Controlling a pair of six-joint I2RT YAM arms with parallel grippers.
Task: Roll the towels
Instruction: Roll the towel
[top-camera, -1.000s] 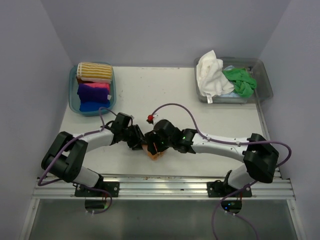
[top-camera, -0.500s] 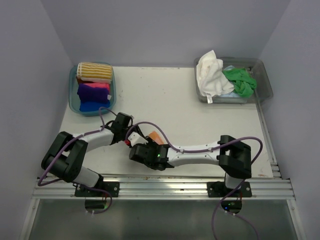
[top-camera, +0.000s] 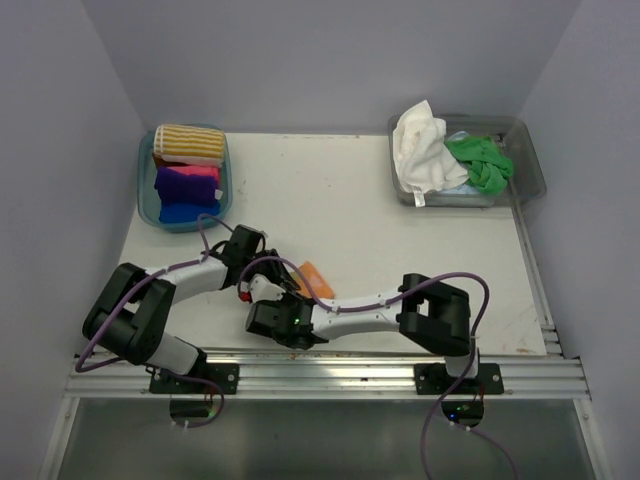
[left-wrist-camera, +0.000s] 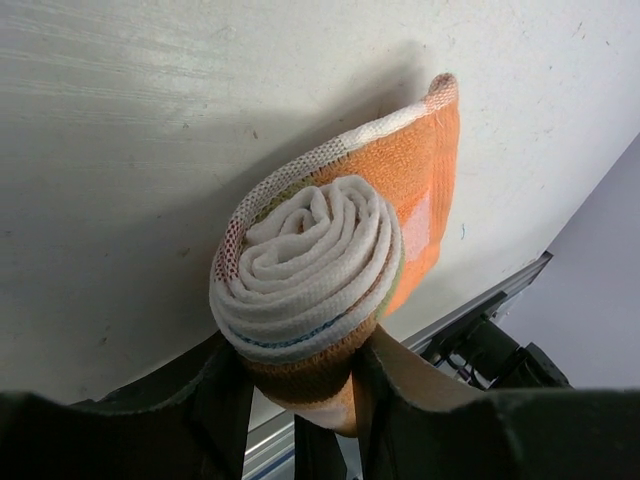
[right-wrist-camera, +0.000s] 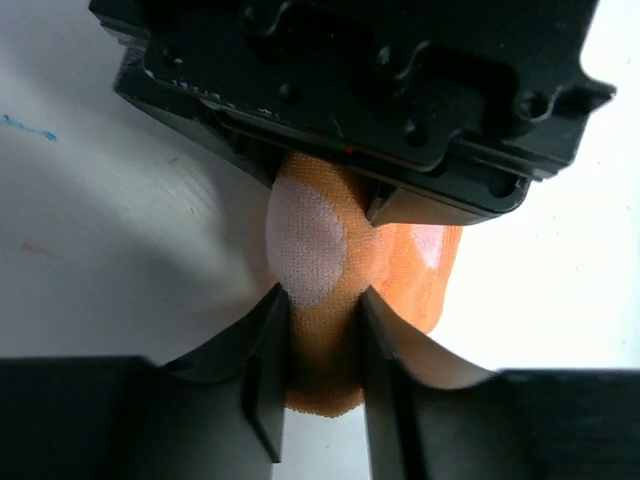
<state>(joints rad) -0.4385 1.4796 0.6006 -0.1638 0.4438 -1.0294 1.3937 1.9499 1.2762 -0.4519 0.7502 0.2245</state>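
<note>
Top view, roll: the orange towel (top-camera: 314, 277) sits low over the tabletop (top-camera: 400, 220), near the front edge and left of centre. Only its far end shows past the two wrists.
Top view, arms: both arms reach to that one spot and meet head-on. The left jaws and right jaws are hidden under the wrists here, so this view does not show their state.
Top view, elsewhere: the left tub (top-camera: 146, 205) holds the striped towel (top-camera: 188, 143), purple towel (top-camera: 187, 180) and blue towel (top-camera: 188, 209), all rolled. The right tub (top-camera: 528, 165) holds the white towel (top-camera: 420, 150) and green towel (top-camera: 480, 162), both loose.
Left wrist, grip: the left jaws are clenched on the roll's underside, one of the fingers (left-wrist-camera: 225, 400) on each flank.
Left wrist, axis: the spiral end (left-wrist-camera: 305, 255) faces the camera, so the long axis runs straight out from these jaws. A loose tail (left-wrist-camera: 432, 170) stands off at upper right, unwound.
Right wrist, grip: the right jaws are clamped on orange cloth (right-wrist-camera: 318, 330), with a finger (right-wrist-camera: 262, 375) on each side. The other arm's black housing (right-wrist-camera: 350, 90) is directly ahead, pinching the same roll from the opposite end.
Coming move: the roll lies end to end between opposed jaws. The tail probably needs tucking, and the left arm is nearer the tub of rolled towels.
</note>
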